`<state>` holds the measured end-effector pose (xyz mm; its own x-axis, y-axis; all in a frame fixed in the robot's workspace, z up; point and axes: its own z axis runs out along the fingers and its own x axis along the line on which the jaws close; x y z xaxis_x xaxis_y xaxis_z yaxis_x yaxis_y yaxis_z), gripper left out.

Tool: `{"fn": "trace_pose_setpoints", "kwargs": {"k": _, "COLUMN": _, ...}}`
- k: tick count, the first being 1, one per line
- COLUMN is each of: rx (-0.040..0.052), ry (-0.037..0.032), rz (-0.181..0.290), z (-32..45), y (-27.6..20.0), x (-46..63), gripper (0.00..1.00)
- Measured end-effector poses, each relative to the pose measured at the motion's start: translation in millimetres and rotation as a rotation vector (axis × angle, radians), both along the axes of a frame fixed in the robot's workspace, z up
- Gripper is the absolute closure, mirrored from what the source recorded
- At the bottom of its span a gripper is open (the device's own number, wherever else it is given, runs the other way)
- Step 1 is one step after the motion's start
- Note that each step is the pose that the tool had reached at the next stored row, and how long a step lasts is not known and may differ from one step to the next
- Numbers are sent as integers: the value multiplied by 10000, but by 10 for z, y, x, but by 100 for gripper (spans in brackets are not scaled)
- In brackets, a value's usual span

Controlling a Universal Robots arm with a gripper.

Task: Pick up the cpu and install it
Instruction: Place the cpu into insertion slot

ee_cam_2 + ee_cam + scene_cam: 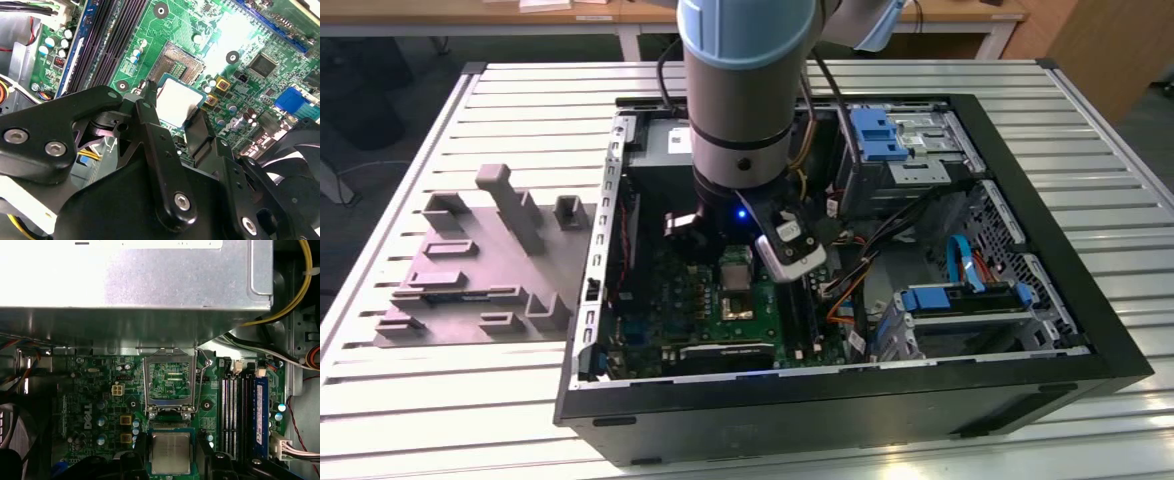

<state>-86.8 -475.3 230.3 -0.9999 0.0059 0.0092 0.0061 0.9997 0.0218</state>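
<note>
The gripper (175,112) is closed partway on the cpu (176,100), with a finger (149,107) against each of two opposite edges. The chip's pale metal top shows between the fingers in both wrist views. Whether the chip hangs just above the green board (240,30) or touches it cannot be told. Just beyond the fingertips the silver socket frame (169,382) stands tipped up. To one side of the jaws run dark memory slots (232,410). Farther out is the black computer case (854,415), and well outside it a grey tray (467,270) lies on the slatted table (427,400).

Silver sq cpu (171,454), dark rim, level over green mobo (95,405), near raised socket frame (170,382).
</note>
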Motion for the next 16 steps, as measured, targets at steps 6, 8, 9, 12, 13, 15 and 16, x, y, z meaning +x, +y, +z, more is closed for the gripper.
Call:
{"fn": "trace_pose_setpoints", "kwargs": {"k": 6, "rx": 1, "ry": 0, "rz": -1, "z": -7, "y": -1, "x": 0, "gripper": 53}}
{"fn": "trace_pose_setpoints", "kwargs": {"k": 8, "rx": 2, "ry": -1, "rz": 0, "z": -16, "y": -3, "x": 2, "gripper": 53}}
{"fn": "trace_pose_setpoints", "kwargs": {"k": 9, "rx": -1, "ry": 0, "rz": 0, "z": -15, "y": -4, "x": 3, "gripper": 53}}
{"fn": "trace_pose_setpoints", "kwargs": {"k": 12, "rx": 2, "ry": -1, "rz": 0, "z": -25, "y": -4, "x": 7, "gripper": 53}}
{"fn": "trace_pose_setpoints", "kwargs": {"k": 13, "rx": 2, "ry": -1, "rz": 0, "z": -38, "y": -4, "x": 7, "gripper": 53}}
{"fn": "trace_pose_setpoints", "kwargs": {"k": 15, "rx": 0, "ry": 7, "rz": 1, "z": -66, "y": -7, "x": 9, "gripper": 53}}
{"fn": "trace_pose_setpoints", "kwargs": {"k": 16, "rx": -1, "ry": 17, "rz": 1, "z": -82, "y": -9, "x": 10, "gripper": 53}}
